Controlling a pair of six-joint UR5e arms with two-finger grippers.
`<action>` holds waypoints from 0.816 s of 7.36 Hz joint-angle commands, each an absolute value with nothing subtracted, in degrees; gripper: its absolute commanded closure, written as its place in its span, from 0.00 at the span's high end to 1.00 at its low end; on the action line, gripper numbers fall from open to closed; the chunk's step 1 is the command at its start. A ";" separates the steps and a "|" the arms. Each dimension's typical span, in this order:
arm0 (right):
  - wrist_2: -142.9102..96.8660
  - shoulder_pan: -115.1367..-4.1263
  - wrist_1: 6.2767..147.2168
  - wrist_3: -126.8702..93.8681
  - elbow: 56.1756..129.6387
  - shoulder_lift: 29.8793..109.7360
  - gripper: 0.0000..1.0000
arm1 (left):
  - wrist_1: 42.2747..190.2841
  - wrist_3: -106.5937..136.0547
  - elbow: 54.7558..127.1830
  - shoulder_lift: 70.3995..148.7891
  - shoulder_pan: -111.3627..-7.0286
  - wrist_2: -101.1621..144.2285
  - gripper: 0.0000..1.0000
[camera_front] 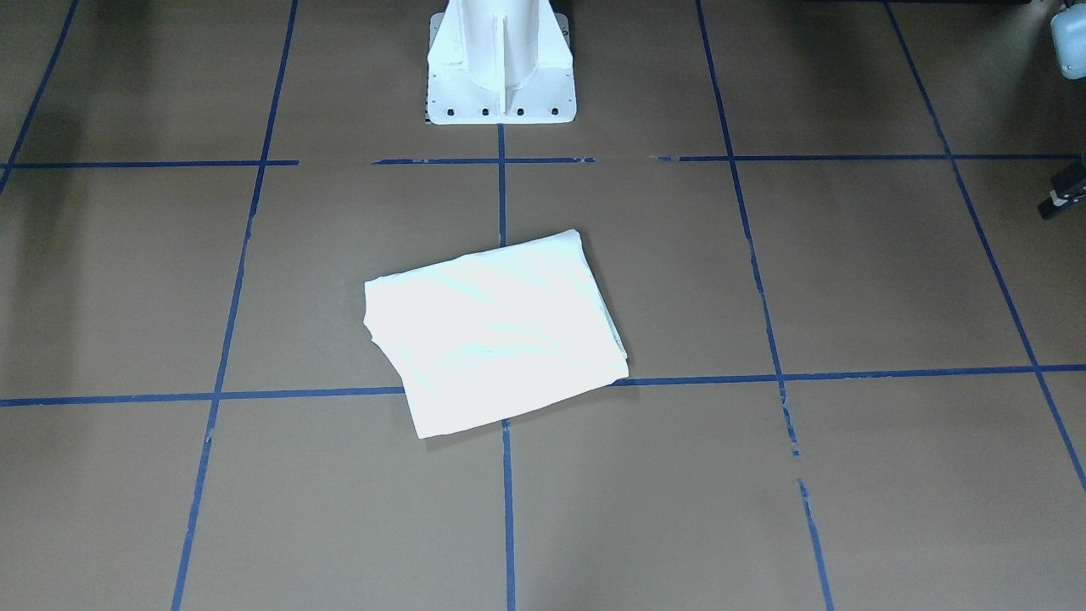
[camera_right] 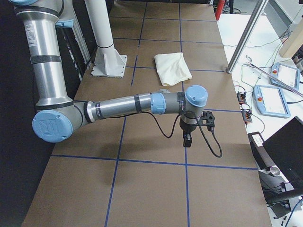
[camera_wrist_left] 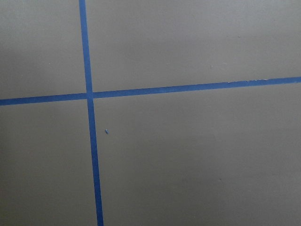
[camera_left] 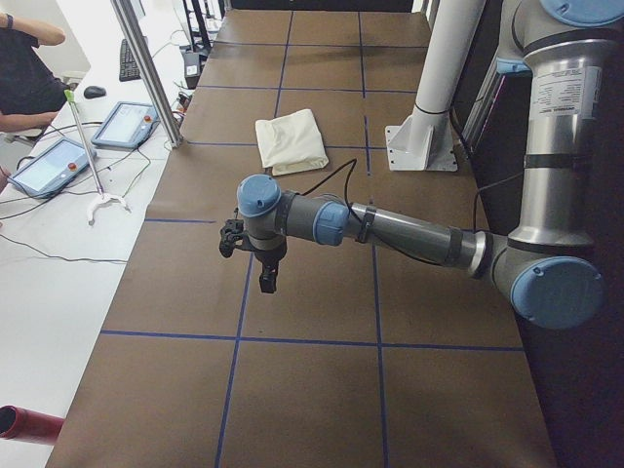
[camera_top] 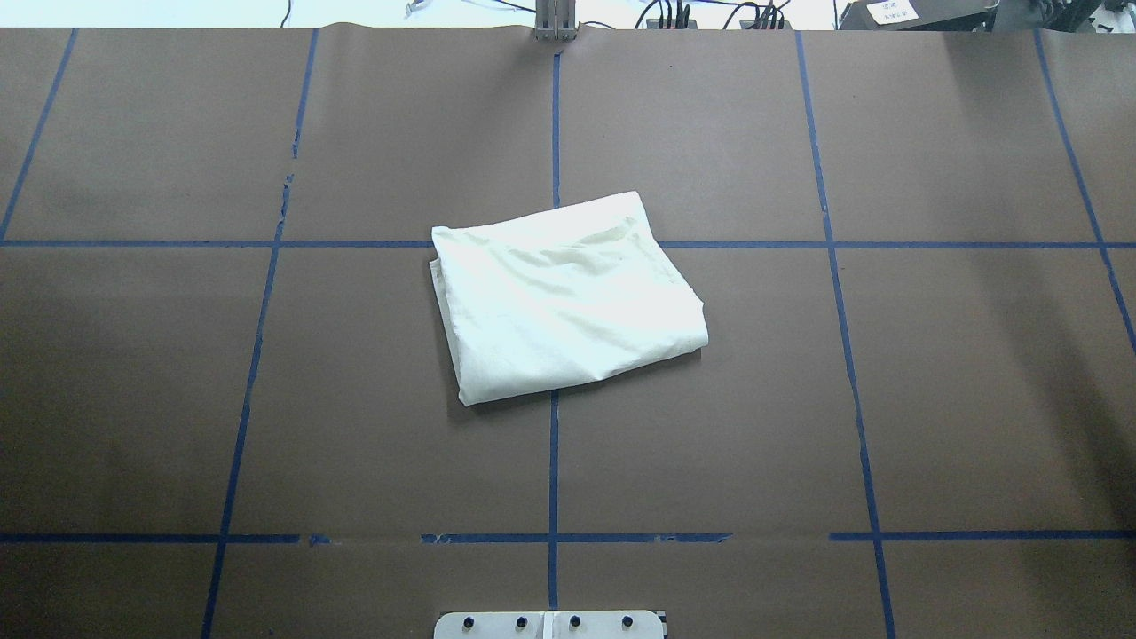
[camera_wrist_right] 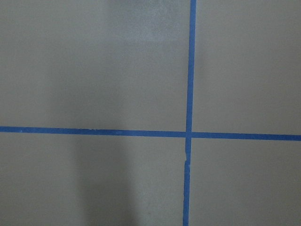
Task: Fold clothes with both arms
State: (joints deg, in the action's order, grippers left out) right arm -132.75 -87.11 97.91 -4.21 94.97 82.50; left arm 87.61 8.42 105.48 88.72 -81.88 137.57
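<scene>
Since the T-shirt (camera_top: pixel 568 297) lies as a compact, layered rectangle near the middle of the counter (camera_top: pixel 887 399), plain cream side up with no print showing, I judge the folding essentially complete. The step in hand looks to be parking clear of it. The bundle sits slightly skewed across a crossing of the blue tape lines (camera_top: pixel 553 461), in front of the white pedestal (camera_front: pixel 501 64). In the front-facing view the layer edges look a little stepped at one corner. The top is otherwise smooth, with shallow creases.

The left arm (camera_left: pixel 409 229) reaches out over its own end of the counter, well apart from the garment, and the right arm (camera_right: pixel 123 104) does likewise at the opposite end. The left pincer (camera_left: pixel 268 278) and right pincer (camera_right: pixel 187 139) hang pointing down above bare counter. I see them only from the side cameras, and their jaws stand wide open. Both wrist cameras show only tape and paper.

Recommendation: route neither arm over the bundle. Any tidy-up should press the stepped edge flat, not drag it.
</scene>
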 commanded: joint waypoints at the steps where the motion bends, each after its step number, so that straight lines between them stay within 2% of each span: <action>1: -132.45 -87.01 97.91 -3.96 94.05 82.53 1.00 | 87.36 8.18 106.00 87.90 -82.09 137.64 1.00; 3: -132.89 -87.01 98.00 -4.04 93.96 82.62 1.00 | 87.71 8.00 104.25 87.45 -86.01 137.81 1.00; 6: -132.80 -87.01 98.00 -4.48 92.90 82.71 1.00 | 87.54 8.00 104.68 87.54 -85.96 137.73 1.00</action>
State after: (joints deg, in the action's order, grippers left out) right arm -132.78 -87.01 97.99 -4.33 93.23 82.68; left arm 87.60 7.98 104.51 87.47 -85.84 137.78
